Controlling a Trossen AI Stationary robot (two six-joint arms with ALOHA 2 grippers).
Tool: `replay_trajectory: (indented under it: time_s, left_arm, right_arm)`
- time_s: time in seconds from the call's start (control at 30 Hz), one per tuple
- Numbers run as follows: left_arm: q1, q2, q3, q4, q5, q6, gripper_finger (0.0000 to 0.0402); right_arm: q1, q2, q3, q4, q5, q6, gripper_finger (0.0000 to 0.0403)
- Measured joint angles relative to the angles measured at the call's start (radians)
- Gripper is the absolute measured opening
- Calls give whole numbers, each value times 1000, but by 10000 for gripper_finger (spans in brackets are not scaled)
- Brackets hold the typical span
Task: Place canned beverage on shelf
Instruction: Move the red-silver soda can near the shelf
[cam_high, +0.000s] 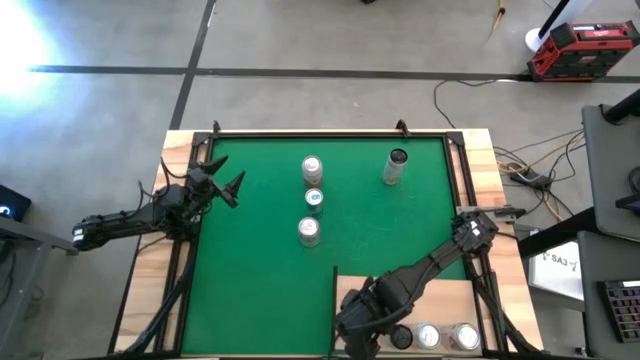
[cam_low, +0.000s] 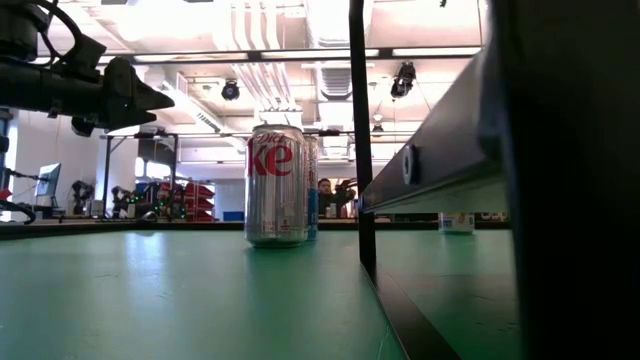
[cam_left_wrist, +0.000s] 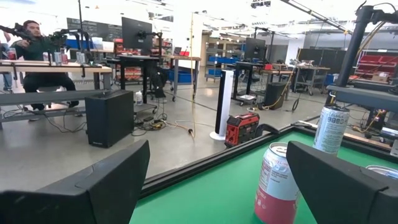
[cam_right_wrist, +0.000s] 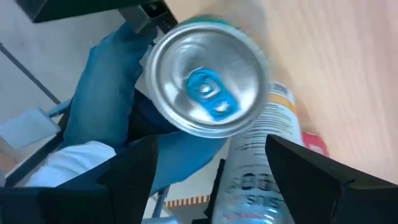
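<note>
Hovering with fingers apart over the pale wooden shelf (cam_high: 455, 293), the right gripper (cam_high: 362, 322) apparently straddles a slick, dentable silver aluminium can (cam_right_wrist: 208, 85); mid-wall grip suits. Left gripper (cam_high: 222, 183) waits open.

The right gripper (cam_high: 362, 335) hides part of the shelf (cam_high: 455, 300), whose near edge is cropped.

**Green mat table, wooden shelf, cans on both**

Table with green mat (cam_high: 270, 300), pale wood rim strips along its sides. Three cans (cam_high: 311, 199) upright in a short row near mat centre, close together. One more can (cam_high: 396, 167) standing apart toward the far right. Shelf (cam_high: 455, 296), pale wood panel with dark edge, at the near right corner; three cans (cam_high: 432, 337) in a row on its near edge.
</note>
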Motion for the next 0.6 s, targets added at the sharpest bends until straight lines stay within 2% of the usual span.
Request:
replay_trajectory:
  time_s: [0.2,0.4,0.6]
  left_arm:
    - [0,0,0,0,0,0,363]
    - [0,0,0,0,0,0,363]
    - [0,0,0,0,0,0,363]
  right_arm:
    - [-44,-39,0,-55,-2,-30,288]
    - [-100,-110,0,-107,3,-141,279]
    - [-129,-209,0,-104,108,-298,265]
